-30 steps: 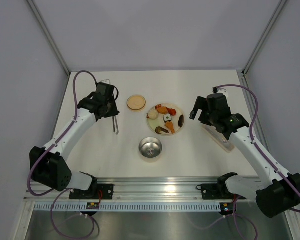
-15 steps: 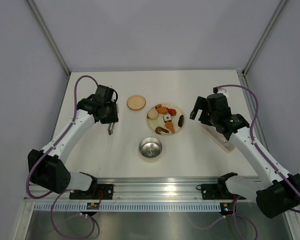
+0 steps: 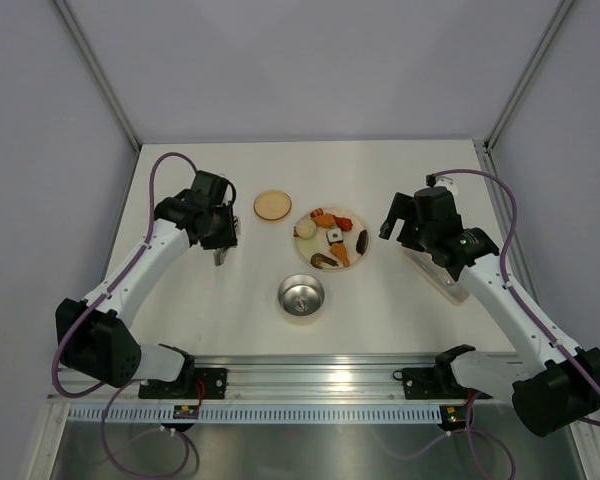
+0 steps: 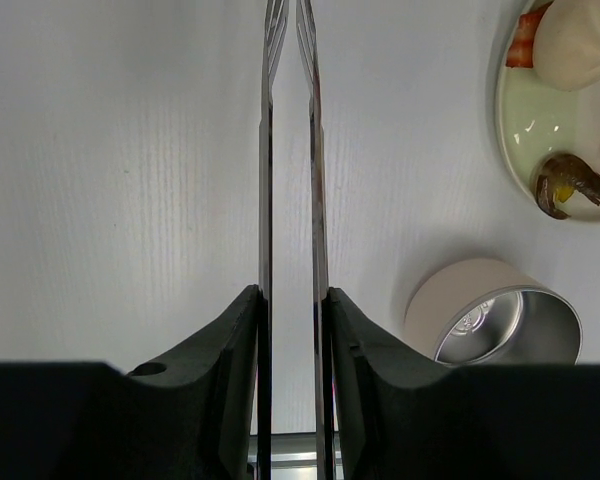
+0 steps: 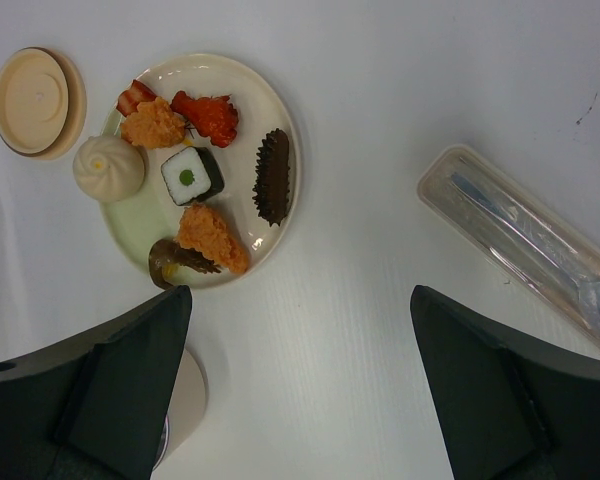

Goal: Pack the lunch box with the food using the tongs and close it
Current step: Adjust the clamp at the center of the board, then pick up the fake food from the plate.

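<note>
From above, your left gripper (image 3: 223, 238) is left of the plate (image 3: 302, 243) with the tongs (image 3: 221, 257) hanging from it, tips towards the table. They look short from here, so you cannot judge their tilt. The lunch box (image 3: 301, 295) stands open, apparently empty, just in front of the plate. Its wooden lid (image 3: 272, 205) lies flat behind and to the left. All the food (image 3: 332, 238) is on the plate. The right gripper (image 3: 395, 222) hovers right of the plate, and a clear case (image 3: 442, 281) lies beneath that arm.

In the left wrist view, your fingers (image 4: 230, 370) press the tongs' (image 4: 264, 150) two arms from outside, so the jaws are partly closed on them and only a narrow gap is left between the arms. The joined end is hidden. Thin steel like this is probably light, springy and slick, so expect it to push back and possibly twist in the pads. The grip sits well back from the tips, so small wrist errors will likely grow at the tips.

In the right wrist view, the right gripper (image 5: 300, 295) is spread wide and holds nothing. Below it are the plate (image 5: 293, 165), the bun (image 5: 108, 168), a rice roll (image 5: 192, 175) and the fried pieces. The bun looks round and smooth and is likely to squirt out — take it across its widest part. The ragged fried pieces should seat between the tips more easily. The steel box looks light and may slide if nudged.
</note>
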### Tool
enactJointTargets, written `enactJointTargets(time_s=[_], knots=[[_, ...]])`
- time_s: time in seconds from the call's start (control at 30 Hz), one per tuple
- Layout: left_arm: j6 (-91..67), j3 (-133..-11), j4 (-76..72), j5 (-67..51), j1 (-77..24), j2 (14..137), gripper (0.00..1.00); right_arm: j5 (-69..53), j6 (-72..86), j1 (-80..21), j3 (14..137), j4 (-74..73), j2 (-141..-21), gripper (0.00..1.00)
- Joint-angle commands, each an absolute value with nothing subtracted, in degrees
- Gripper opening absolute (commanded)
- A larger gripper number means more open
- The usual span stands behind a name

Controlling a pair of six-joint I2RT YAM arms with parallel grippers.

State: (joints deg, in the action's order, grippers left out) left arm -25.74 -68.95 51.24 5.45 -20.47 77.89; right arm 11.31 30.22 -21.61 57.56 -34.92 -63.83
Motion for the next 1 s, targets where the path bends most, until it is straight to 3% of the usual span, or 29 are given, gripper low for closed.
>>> enactJointTargets(time_s=[0.0,0.37,0.6,0.97], knots=[[-24.4,-71.3,50.4,3.2,-21.8,76.3,0.34,11.7,29.4,-21.7,58.2,-33.7,-63.4,1.0],[-23.0,-80.6,49.5,2.3,-31.8,80.9,0.36,12.5,29.6,-21.7,58.4,-34.7,-62.6,1.0],[-22.6,-85.5,50.1,1.0,-34.6,84.0,0.49,13.0,29.8,-21.7,58.4,-35.4,-61.9,0.99],[-22.2,-86.7,49.6,1.0,-37.2,87.0,0.53,12.7,30.0,-21.7,58.5,-35.2,-62.4,0.99]])
